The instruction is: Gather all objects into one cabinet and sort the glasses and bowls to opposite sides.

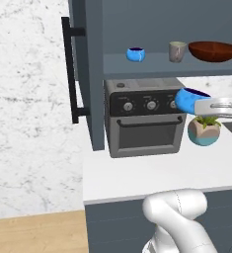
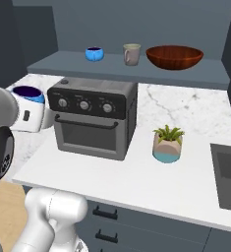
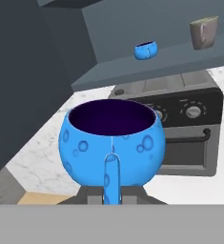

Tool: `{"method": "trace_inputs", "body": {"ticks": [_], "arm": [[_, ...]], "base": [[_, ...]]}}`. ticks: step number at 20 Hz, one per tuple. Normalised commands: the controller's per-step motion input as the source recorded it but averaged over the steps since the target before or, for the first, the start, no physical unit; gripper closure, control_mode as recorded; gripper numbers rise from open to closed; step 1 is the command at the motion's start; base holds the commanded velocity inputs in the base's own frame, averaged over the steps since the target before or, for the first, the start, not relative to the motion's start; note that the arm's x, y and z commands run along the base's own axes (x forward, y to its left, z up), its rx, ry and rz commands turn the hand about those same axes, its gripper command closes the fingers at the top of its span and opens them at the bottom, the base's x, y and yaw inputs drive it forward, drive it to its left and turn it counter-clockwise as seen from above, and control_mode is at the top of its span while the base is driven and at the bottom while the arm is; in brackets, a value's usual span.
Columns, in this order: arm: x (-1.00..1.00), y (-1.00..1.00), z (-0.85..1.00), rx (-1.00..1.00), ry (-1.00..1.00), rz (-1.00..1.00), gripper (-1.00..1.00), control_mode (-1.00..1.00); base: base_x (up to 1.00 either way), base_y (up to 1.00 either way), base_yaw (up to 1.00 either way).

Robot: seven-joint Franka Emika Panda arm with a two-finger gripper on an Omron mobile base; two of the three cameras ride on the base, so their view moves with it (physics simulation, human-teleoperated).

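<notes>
My gripper is shut on the handle of a squat bright-blue vessel with a dark inside, held upright above the counter in front of the toaster oven. The held vessel shows at the oven's right side, and in the right base view the same vessel sits on the white hand. The dark slate-blue cabinet stands open, its door swung out with a black bar handle. On its shelf stand a second blue vessel, a grey-beige mug and a wide reddish-brown bowl, left to right.
A grey toaster oven stands on the white counter under the shelf. A small potted plant sits to its right, with a sink beyond. Grey drawers run below the counter edge.
</notes>
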Motion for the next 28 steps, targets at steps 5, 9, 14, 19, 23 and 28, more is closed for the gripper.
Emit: {"method": "trace_inputs", "body": {"ticks": [5,9,14,19,23,28], "arm": [[0.00,0.00,0.00,0.00,0.00,0.00,1.00,1.00],[-0.08,0.25,0.18,0.00,0.00,0.07,1.00,-1.00],[-0.20,0.17,0.56,0.00,0.00,0.10,1.00,-1.00],[-0.22,0.03,0.70,0.03,0.00,0.06,1.00,-1.00],[0.11,-0.03,0.18,0.10,0.00,0.00,1.00,-1.00],[0.58,-0.11,0.00,0.01,0.00,0.00,1.00,-1.00]], "base": [[0.15,0.16,0.05],[0.00,0.00,0.00],[0.00,0.00,0.00],[0.00,0.00,0.00],[0.00,0.00,0.00],[0.00,0.00,0.00]]}}
